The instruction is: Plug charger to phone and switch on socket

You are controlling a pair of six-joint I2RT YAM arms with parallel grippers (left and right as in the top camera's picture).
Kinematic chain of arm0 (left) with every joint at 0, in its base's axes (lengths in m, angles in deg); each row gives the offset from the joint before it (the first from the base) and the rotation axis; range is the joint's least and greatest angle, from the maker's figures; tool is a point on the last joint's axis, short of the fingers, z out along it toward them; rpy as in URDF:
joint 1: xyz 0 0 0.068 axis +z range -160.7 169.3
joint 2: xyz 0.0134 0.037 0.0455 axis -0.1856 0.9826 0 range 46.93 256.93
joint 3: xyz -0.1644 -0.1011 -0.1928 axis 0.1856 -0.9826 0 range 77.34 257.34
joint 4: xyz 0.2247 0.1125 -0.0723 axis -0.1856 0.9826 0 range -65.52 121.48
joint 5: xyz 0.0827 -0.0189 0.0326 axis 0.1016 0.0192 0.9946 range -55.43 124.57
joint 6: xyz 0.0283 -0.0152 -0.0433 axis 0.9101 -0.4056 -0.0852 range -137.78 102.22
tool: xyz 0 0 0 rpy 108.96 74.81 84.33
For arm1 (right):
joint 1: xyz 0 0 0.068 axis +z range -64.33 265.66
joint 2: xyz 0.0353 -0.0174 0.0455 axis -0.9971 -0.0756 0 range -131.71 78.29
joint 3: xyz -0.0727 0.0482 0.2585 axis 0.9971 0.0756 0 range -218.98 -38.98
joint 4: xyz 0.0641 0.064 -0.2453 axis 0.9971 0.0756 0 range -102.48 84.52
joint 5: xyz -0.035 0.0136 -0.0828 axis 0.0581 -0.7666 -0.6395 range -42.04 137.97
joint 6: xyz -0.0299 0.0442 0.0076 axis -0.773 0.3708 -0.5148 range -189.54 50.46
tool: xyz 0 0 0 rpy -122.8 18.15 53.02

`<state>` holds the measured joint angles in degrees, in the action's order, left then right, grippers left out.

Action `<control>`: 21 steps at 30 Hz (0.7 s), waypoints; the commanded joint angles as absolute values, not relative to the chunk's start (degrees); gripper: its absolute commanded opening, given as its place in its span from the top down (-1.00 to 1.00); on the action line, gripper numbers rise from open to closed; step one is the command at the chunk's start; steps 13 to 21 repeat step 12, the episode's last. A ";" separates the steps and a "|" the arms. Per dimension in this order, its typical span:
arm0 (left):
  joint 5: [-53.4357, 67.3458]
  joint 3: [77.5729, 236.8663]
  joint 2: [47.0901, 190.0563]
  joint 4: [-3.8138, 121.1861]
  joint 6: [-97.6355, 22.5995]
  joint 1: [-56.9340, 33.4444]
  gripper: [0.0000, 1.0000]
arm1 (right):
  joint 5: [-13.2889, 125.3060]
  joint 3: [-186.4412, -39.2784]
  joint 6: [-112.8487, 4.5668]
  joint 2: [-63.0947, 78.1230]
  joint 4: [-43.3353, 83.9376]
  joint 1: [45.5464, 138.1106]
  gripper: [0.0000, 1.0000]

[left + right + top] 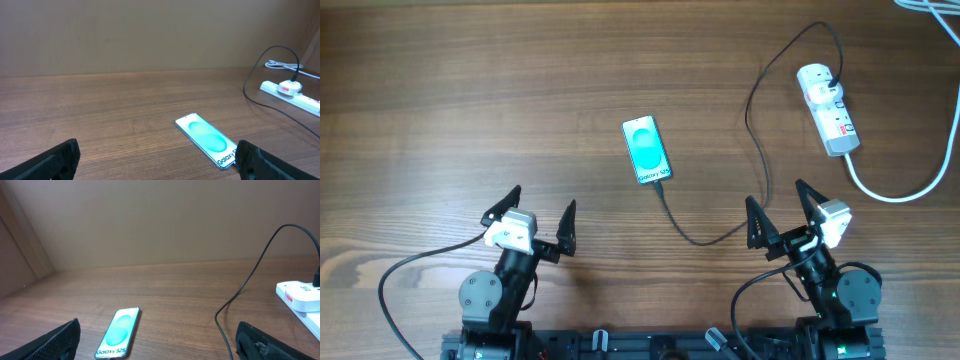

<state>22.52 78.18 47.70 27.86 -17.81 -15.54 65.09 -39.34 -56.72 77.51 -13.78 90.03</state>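
The phone lies flat at mid-table with its cyan screen up. It also shows in the left wrist view and the right wrist view. The black charger cable runs from the phone's near end, loops past my right gripper and rises to its white plug in the socket at the far right. I cannot tell whether its tip is seated in the phone. My left gripper is open and empty, near and left of the phone. My right gripper is open and empty, beside the cable's loop.
The socket's thick white cord curves off toward the right edge. Another white cord crosses the top right corner. The table is brown wood. In the right wrist view the socket sits at the right and the cable hangs in front.
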 commanded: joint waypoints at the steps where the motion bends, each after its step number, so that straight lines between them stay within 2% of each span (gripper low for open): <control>1: 22.39 77.66 47.20 27.68 -16.70 -15.23 -1.00 | 65.57 -39.28 -56.00 78.01 -13.89 90.16 -0.99; 21: 22.39 77.66 47.20 27.68 -16.70 -15.23 -1.00 | 65.59 -39.28 -56.00 78.01 -13.89 90.16 -0.99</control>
